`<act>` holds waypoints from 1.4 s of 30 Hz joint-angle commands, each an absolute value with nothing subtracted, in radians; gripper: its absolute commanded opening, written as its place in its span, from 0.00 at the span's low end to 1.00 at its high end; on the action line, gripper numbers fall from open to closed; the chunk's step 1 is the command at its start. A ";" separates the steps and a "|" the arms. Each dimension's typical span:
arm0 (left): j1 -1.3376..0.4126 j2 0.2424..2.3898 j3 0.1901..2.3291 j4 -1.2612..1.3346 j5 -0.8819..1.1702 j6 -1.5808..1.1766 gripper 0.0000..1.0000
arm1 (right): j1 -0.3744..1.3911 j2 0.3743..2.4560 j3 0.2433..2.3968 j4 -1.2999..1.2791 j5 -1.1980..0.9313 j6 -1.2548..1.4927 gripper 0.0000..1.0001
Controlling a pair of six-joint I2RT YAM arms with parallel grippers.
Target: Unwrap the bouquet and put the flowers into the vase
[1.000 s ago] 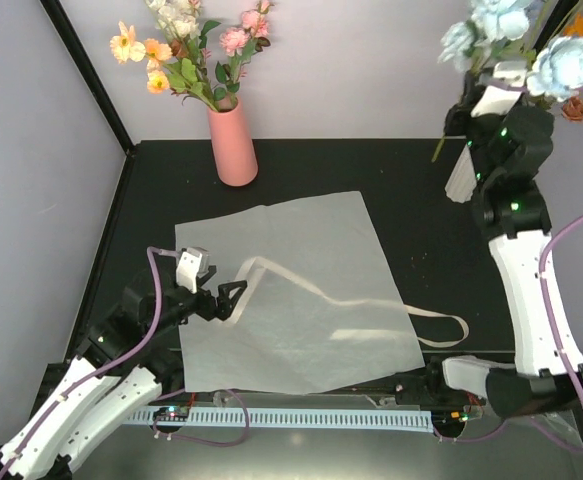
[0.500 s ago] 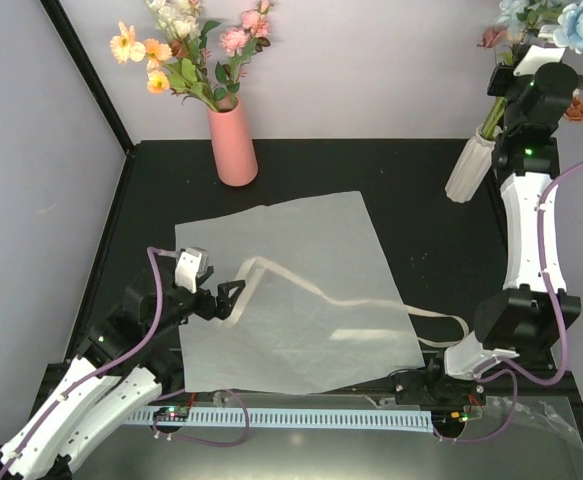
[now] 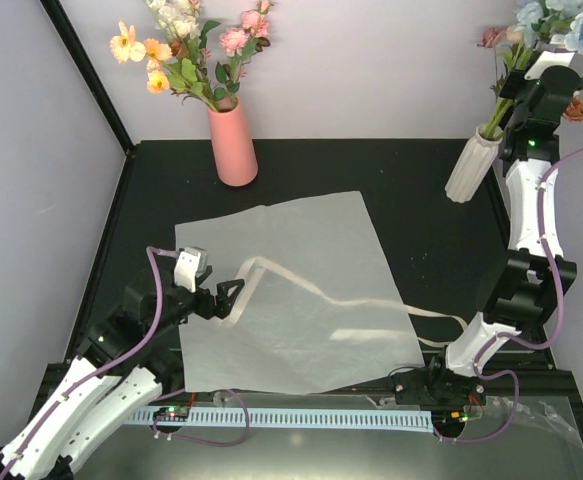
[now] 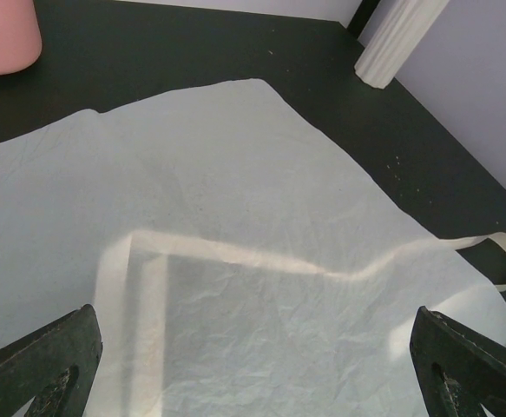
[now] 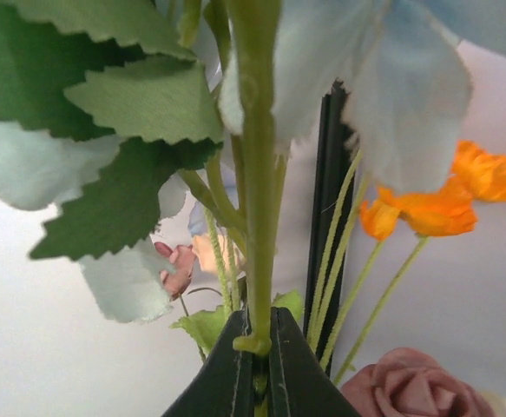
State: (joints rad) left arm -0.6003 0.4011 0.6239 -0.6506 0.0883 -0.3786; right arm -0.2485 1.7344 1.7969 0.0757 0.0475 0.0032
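Right gripper (image 5: 254,347): clenched on one green stem of the flowers (image 3: 556,25), raised at the far right corner. Light blue, orange and dusty pink heads show around the fingers. Stem ends reach down to the mouth of the vase (image 3: 471,160), which stands upright on the tabletop (image 3: 371,170).

Left gripper (image 4: 253,373): released, jaws wide, well above the near left part of the paper (image 3: 291,290). The paper lies spread flat, and the ribbon (image 3: 441,320) trails across it and off its right edge.

Pink vase (image 3: 234,140): far left, well apart.
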 commanded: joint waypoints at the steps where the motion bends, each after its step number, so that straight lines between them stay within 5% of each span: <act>1: -0.591 0.403 0.632 -0.659 0.081 -0.383 0.99 | -0.252 1.758 1.833 0.137 0.032 0.023 0.01; 42: -0.579 0.403 0.632 -0.661 0.091 -0.381 0.99 | -0.253 1.857 1.448 0.230 -0.015 0.132 0.04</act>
State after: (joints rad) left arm -0.5880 0.4011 0.6239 -0.6514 0.0887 -0.3786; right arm -0.2485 1.8378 1.4582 0.2214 -0.0177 0.1036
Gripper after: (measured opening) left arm 0.989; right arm 0.044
